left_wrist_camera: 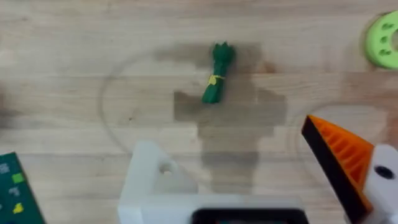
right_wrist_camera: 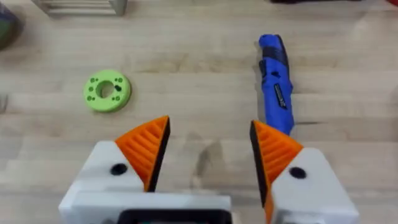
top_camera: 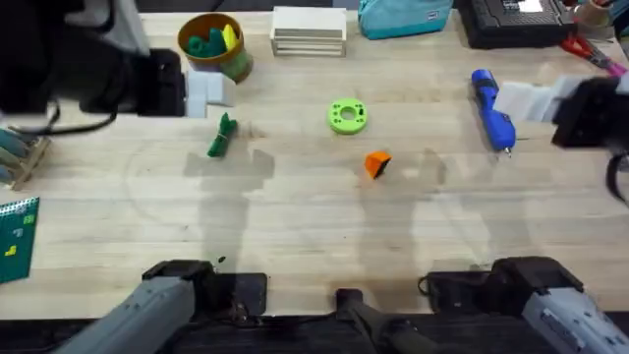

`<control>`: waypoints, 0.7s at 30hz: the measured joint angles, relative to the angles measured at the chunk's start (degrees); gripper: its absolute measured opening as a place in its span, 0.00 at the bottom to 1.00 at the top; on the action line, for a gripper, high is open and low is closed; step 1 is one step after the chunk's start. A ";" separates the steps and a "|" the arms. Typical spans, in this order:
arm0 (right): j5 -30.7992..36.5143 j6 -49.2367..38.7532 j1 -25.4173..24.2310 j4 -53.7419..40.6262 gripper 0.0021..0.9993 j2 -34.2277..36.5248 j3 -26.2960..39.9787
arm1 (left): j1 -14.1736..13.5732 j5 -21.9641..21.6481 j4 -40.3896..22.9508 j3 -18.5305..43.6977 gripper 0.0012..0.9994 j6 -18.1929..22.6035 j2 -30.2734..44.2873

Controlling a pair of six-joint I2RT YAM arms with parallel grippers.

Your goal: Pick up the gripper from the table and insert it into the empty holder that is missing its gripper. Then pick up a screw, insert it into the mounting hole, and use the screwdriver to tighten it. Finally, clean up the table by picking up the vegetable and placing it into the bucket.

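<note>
The orange gripper wedge (top_camera: pixel 376 164) lies on the table's middle. My left gripper (top_camera: pixel 208 90) (left_wrist_camera: pixel 227 137) hovers open near the bucket; one finger is the bare white holder (left_wrist_camera: pixel 155 180), the other carries an orange pad (left_wrist_camera: pixel 339 158). Below it lies the dark-green vegetable (top_camera: pixel 223 136) (left_wrist_camera: pixel 217 81). The mustard-yellow bucket (top_camera: pixel 214 44) stands at the back left with toy pieces inside. My right gripper (top_camera: pixel 521 98) (right_wrist_camera: pixel 210 124) is open, both pads orange, right beside the blue screwdriver (top_camera: pixel 493 108) (right_wrist_camera: pixel 275 87). The screw stands in the lime-green ring.
A lime-green ring (top_camera: pixel 347 116) (right_wrist_camera: pixel 107 91) lies behind the wedge. A white box (top_camera: pixel 308 31), a teal bag (top_camera: pixel 403 18) and a black device (top_camera: pixel 511 20) line the back edge. A green card (top_camera: pixel 15 236) lies at the left edge.
</note>
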 joint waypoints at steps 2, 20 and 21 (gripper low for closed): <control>0.00 0.01 0.00 -3.35 0.76 3.69 3.80 | -0.01 -0.57 -2.81 3.17 1.00 0.01 4.59; -0.01 0.03 0.00 -9.21 0.76 18.17 11.29 | 0.01 -9.84 -2.98 6.86 0.99 4.15 22.64; -0.01 0.03 0.00 -9.21 0.76 18.54 11.29 | 0.01 -9.71 -2.55 6.86 0.99 4.63 24.01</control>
